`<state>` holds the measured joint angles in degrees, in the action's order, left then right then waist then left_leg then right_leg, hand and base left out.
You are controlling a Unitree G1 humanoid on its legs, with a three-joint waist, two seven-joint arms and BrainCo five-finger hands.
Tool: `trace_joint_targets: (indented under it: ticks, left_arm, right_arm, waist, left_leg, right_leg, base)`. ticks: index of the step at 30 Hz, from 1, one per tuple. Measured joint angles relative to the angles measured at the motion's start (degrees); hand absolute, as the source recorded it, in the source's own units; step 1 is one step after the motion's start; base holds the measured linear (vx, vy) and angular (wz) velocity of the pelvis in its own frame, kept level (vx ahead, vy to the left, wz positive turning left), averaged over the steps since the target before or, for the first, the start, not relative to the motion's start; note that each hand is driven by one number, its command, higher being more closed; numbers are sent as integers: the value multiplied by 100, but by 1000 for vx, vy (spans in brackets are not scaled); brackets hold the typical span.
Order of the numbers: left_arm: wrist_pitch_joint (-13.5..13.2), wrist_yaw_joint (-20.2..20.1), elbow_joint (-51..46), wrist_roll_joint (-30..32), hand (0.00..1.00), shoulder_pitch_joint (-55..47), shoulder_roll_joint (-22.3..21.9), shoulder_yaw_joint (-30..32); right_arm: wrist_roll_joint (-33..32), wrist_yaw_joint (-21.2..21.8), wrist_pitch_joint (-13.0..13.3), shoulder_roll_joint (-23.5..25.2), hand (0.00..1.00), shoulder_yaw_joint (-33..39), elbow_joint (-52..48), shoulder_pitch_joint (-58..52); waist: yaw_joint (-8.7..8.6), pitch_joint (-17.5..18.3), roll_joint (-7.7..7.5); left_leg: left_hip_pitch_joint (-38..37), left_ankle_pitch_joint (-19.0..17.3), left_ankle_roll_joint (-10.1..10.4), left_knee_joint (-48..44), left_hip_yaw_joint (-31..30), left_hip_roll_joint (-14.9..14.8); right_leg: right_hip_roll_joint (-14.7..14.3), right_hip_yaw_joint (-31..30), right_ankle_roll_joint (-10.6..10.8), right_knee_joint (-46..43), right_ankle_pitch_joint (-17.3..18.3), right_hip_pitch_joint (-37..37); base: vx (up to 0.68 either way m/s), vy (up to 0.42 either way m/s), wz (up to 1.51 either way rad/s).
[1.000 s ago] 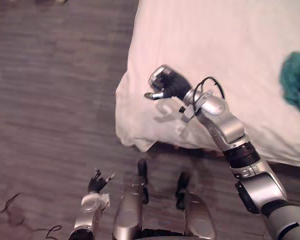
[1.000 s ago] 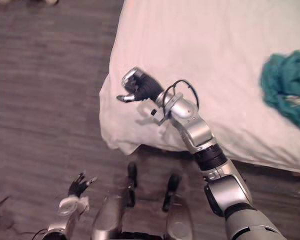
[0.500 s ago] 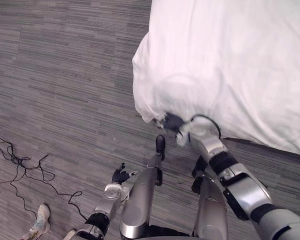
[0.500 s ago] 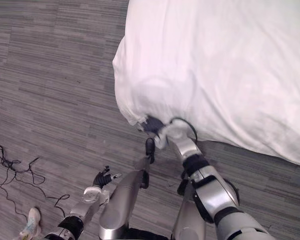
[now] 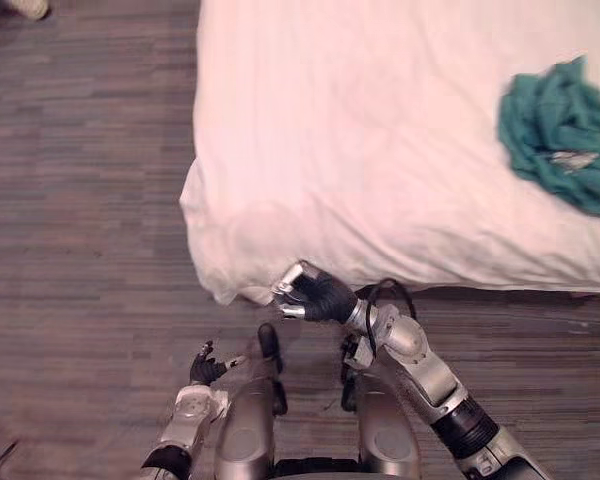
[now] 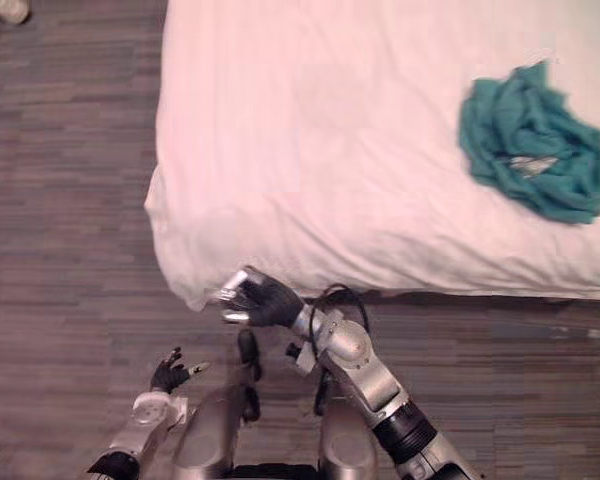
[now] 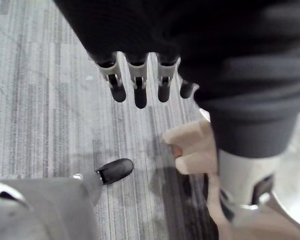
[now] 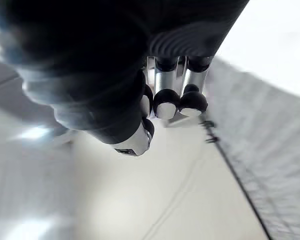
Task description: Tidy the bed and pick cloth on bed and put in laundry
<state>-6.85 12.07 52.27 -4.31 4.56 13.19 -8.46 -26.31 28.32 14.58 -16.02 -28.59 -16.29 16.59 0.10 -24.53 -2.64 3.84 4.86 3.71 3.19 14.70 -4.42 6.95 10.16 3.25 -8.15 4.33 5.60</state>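
Starting closest in: left hand (image 5: 206,366) hanging low over the grey plank floor (image 5: 80,220), fingers (image 7: 135,95) straight-ish and relaxed, thumb off to the side, nothing in it. Just past that, right hand (image 5: 315,296) tucked up by the near corner of the white-covered bed (image 5: 360,130), right at the drooping hem, fingers (image 8: 166,107) loosely bent, clear of the thumb. Can't spot any fabric pinched between them in the wrist view, so calling it a partly open hand at the hem rather than a real grip. Further back, way over on the far right of the bed, the teal cloth (image 5: 558,138), crumpled in a heap, well apart from both hands. Looks like the tidying half of the job, i.e. sorting out that corner, with the cloth pickup not yet started. Next up, probably: either get an actual hold on the hem and pull it smooth, or back off, shuffle right along the bed edge and reach over for the teal heap. Right hand's already partly open either way.
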Motion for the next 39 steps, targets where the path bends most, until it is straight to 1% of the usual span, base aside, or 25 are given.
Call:
trace_joint_targets:
  ticks: [3, 4, 6, 7, 8, 10, 12, 14, 15, 18, 21, 23, 25, 26, 27, 28, 29, 30, 31, 32, 34, 35, 36, 37, 39]
  left_arm:
    - [5, -129, 95, 167, 0, -147, -9, 6]
    - [9, -136, 137, 199, 0, -146, -8, 7]
    - [50, -236, 194, 199, 0, -129, -11, 9]
    - [91, -268, 199, 212, 0, -83, -15, 4]
    - [96, -279, 199, 225, 0, -60, -25, -3]
    - [91, -290, 231, 408, 0, 36, -59, -227]
    - [100, -290, 279, 426, 0, 97, -76, -311]
    - [110, -238, 347, 389, 0, 284, -143, -453]
    - [111, -223, 349, 349, 0, 325, -176, -454]
    - [97, -204, 264, 184, 0, 380, -219, -442]
    - [-114, -205, -25, 189, 0, 380, -227, -409]
    - [-314, -209, -122, 190, 0, 350, -280, -248]
    - [-494, -224, -333, 191, 0, 207, -358, -17]
    - [-568, -228, -491, 206, 0, 109, -395, 90]
    - [-681, -225, -701, 271, 0, 13, -436, 243]
    - [-690, -218, -772, 307, 0, -2, -449, 324]
    - [-685, -190, -841, 314, 0, -29, -464, 469]
    - [-678, -162, -840, 313, 0, -29, -473, 531]
    - [-601, -62, -826, 350, 0, -36, -454, 563]
    - [-461, 89, -813, 415, 0, 49, -388, 637]
    - [-304, 195, -729, 420, 0, 122, -293, 684]
    - [-129, 282, -586, 434, 0, 113, -275, 672]
    - [-87, 274, -538, 459, 0, 92, -270, 635]
    - [9, 260, -508, 616, 0, 34, -269, 520]
    - [63, 223, -421, 846, 0, -22, -347, 336]
  right_arm:
    - [-415, -85, -570, -9, 100, 500, -321, 292]
    - [-429, -163, -673, 5, 100, 588, -315, 368]
    - [-542, -487, -959, 2, 100, 816, -221, 524]
    - [-551, -902, -1005, 11, 100, 1090, 226, 722]
    - [-571, -1018, -1008, 17, 100, 1236, 483, 807]
    - [-618, -1441, -982, 8, 100, 1931, 1889, 1263]
    - [-650, -1667, -947, -36, 100, 2273, 2683, 1536]
    - [-799, -2014, -873, -317, 100, 2706, 3622, 1662]
    - [-852, -2050, -832, -392, 100, 2807, 3824, 1634]
    - [-1079, -2057, -558, -449, 100, 2896, 3906, 1466]
    - [-1430, -2064, -389, -373, 100, 3353, 3972, 985]
    - [-1558, -2184, -392, -204, 100, 3800, 4145, 392]
    - [-1748, -2337, -496, 38, 100, 4201, 4669, -608]
    - [-1810, -2337, -497, 209, 0, 4253, 4761, -1226]
    - [-1890, -2329, -497, 418, 0, 4274, 4788, -1866]
    - [-1885, -2312, -485, 524, 0, 4278, 4834, -2027]
    - [-1883, -2269, -469, 680, 0, 4292, 5009, -2305]
    - [-1883, -2253, -440, 716, 0, 4290, 5130, -2387]
    - [-1882, -2207, -414, 742, 0, 4292, 5405, -2475]
    - [-1877, -2107, -410, 745, 0, 4296, 5712, -2469]
    - [-1867, -1923, -422, 744, 0, 4290, 5891, -2417]
    - [-1804, -1687, -462, 777, 0, 4293, 6060, -2408]
    - [-1726, -1616, -484, 824, 0, 4301, 6102, -2419]
    - [-1607, -1448, -496, 938, 0, 4306, 6104, -2492]
    - [-1429, -1202, -499, 1128, 0, 4219, 6104, -2625]
  waist:
    - [9, 216, -26]
    - [10, 216, -21]
    - [1, 178, 46]
    - [-16, 122, 134]
    - [-13, 92, 186]
    - [2, -32, 423]
    - [16, -103, 558]
    - [19, -217, 777]
    - [17, -242, 826]
    - [-71, -260, 864]
    - [-113, -257, 856]
    - [-122, -258, 843]
    - [-228, -259, 820]
    - [-331, -271, 788]
    - [-399, -346, 648]
    - [-411, -370, 569]
    - [-427, -424, 418]
    - [-427, -426, 359]
    - [-427, -400, 283]
    - [-433, -407, 195]
    - [-453, -432, 143]
    - [-562, -465, 157]
    - [-601, -468, 147]
    - [-650, -473, 142]
    - [-709, -418, 127]
  left_leg:
    - [-195, -85, 24, -32, 50, -15]
    - [-189, -89, 22, -35, 68, -13]
    - [-36, -96, 23, -67, 76, -11]
    - [241, -92, 4, -150, 95, -9]
    - [318, -68, -23, -155, 108, -7]
    - [611, -7, -75, -206, 172, 22]
    - [798, -14, -70, -236, 207, 46]
    - [1043, 101, -155, -234, 227, 90]
    - [1068, 108, -161, -234, 238, 96]
    - [1043, 111, -172, -238, 363, 122]
    - [922, 61, -180, -236, 433, 144]
    - [781, -12, -153, -235, 532, 169]
    - [550, -173, -113, -246, 669, 188]
    - [463, -275, -88, -296, 782, 180]
    - [402, -564, -83, -690, 1086, 47]
    - [403, -734, -50, -944, 1227, -46]
    - [437, -1166, 6, -1615, 1541, -329]
    - [488, -1380, 22, -2023, 1692, -511]
    - [639, -1885, 65, -2890, 1938, -961]
    - [716, -2259, 99, -3616, 2215, -1459]
    - [702, -2555, 173, -4108, 2453, -1837]
    - [520, -2638, 218, -4168, 2572, -1968]
    - [397, -2638, 218, -4107, 2656, -1968]
    - [82, -2625, 244, -3878, 2851, -1935]
    - [-466, -2449, 462, -3312, 3153, -1754]
  right_leg:
    - [-19, -77, -1, 55, 0, -201]
    - [-19, -110, -1, 42, 0, -176]
    - [-17, -151, -7, 8, -37, -3]
    - [-5, -202, -9, -93, -89, 308]
    - [-3, -216, -11, -114, -115, 391]
    - [7, -291, -3, -196, -195, 726]
    - [30, -352, -1, -278, -201, 982]
    - [47, -462, 13, -398, -249, 1313]
    - [51, -476, 14, -417, -264, 1360]
    - [64, -637, 21, -485, -261, 1458]
    - [72, -763, 78, -549, -212, 1425]
    - [88, -846, 101, -538, -167, 1335]
    - [104, -954, 139, -544, -70, 1176]
    - [99, -1034, 154, -557, -33, 1123]
    - [78, -1089, 81, -665, 58, 1160]
    - [103, -974, -41, -769, 169, 1188]
    - [276, -456, -319, -1067, 309, 1242]
    - [372, -136, -445, -1232, 335, 1283]
    - [496, 469, -473, -1596, 377, 1389]
    - [499, 1031, -426, -2071, 431, 1613]
    - [454, 1395, -583, -2383, 513, 1836]
    - [304, 1323, -595, -2415, 520, 1832]
    - [251, 1259, -594, -2375, 519, 1790]
    - [101, 1127, -607, -2178, 500, 1634]
    - [-82, 925, -608, -1821, 415, 1371]
  base:
    - [46, 11, -11]
    - [-27, 25, -17]
    - [-104, 33, -11]
    - [-125, 31, -5]
    - [-128, 29, -4]
    - [-119, 21, -6]
    - [-89, 18, -13]
    - [-59, 28, -9]
    - [2, 15, -10]
    - [39, 17, -24]
    - [39, 15, -14]
    - [52, 19, -24]
    - [95, 22, -32]
    - [114, -1, -73]
    - [111, -23, -87]
    - [86, -37, -137]
    - [46, -28, -121]
    - [75, -9, -170]
    - [133, -66, -186]
    - [144, -95, -185]
    - [124, -118, -155]
    - [88, -79, -121]
    - [72, -53, -87]
    - [65, -45, -80]
    - [59, -34, -73]
